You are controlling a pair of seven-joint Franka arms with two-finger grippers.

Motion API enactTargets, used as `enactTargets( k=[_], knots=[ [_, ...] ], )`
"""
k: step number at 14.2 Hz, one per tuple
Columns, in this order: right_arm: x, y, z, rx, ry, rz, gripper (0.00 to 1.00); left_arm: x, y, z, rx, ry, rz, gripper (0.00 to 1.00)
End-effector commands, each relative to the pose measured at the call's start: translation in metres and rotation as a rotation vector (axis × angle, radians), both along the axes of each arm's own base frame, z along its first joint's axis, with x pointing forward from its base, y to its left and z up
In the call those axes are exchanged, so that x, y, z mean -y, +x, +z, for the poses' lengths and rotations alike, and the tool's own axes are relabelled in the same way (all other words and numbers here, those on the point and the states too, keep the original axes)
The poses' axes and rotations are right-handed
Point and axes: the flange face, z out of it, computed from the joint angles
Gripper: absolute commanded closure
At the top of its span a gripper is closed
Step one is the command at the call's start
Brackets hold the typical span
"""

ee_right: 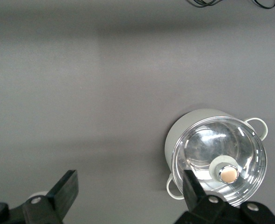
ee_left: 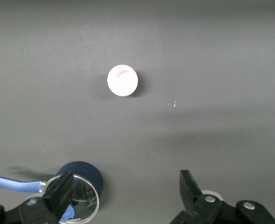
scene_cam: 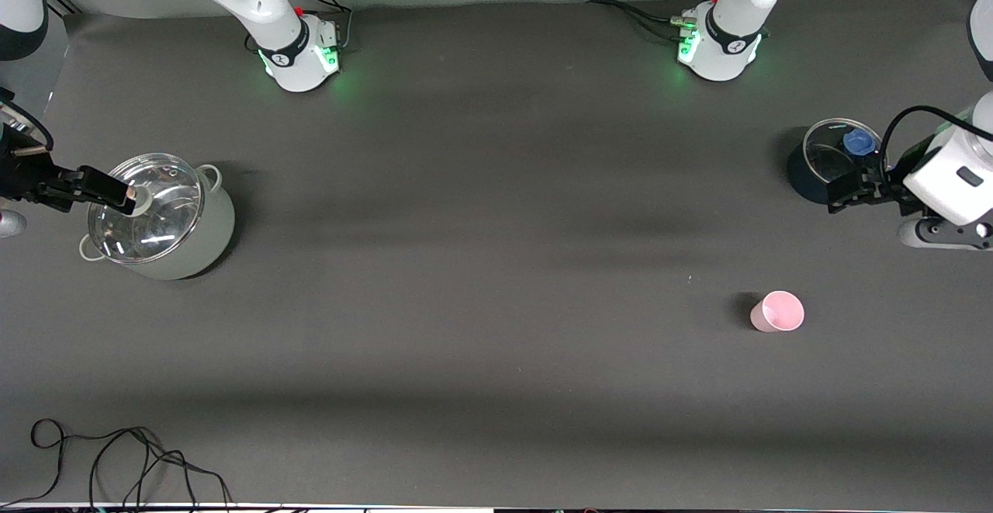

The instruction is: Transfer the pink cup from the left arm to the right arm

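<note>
The pink cup (scene_cam: 776, 311) stands upright on the dark table toward the left arm's end, nearer to the front camera than the dark blue pot. It also shows in the left wrist view (ee_left: 122, 80), seen from above, with nothing touching it. My left gripper (scene_cam: 838, 193) is open and empty, up in the air over the edge of the dark blue pot, well apart from the cup; its jaws show wide apart in the left wrist view (ee_left: 126, 179). My right gripper (scene_cam: 116, 189) is open and empty over the steel pot's edge (ee_right: 129, 177).
A steel pot with a glass lid (scene_cam: 159, 218) stands at the right arm's end, also in the right wrist view (ee_right: 219, 161). A dark blue pot with a glass lid (scene_cam: 830, 157) stands at the left arm's end (ee_left: 79, 193). Black cables (scene_cam: 116, 459) lie at the front edge.
</note>
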Motion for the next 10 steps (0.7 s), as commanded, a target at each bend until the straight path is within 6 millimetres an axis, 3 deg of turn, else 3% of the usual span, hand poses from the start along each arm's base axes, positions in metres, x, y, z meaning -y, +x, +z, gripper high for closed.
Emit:
enactTargets(
  k=[1,3,5,8,10],
  knots=[
    [0.001,0.0,0.004,-0.004,0.013,0.006,0.01,-0.006,0.012,0.003,0.014,-0.004,-0.108,0.0],
    [0.0,0.0,0.004,-0.004,0.013,0.009,0.01,-0.028,0.019,0.002,0.046,-0.031,-0.143,0.0],
    [-0.001,0.001,0.003,-0.006,0.013,0.011,0.01,-0.056,0.025,-0.012,0.039,-0.094,-0.176,0.0],
    [0.0,0.001,0.003,-0.006,0.013,0.009,0.01,-0.13,0.031,-0.044,0.062,-0.282,-0.28,0.0],
    [-0.001,0.0,0.003,-0.006,0.013,0.011,0.01,-0.18,0.033,-0.077,0.106,-0.398,-0.42,0.0]
  ],
)
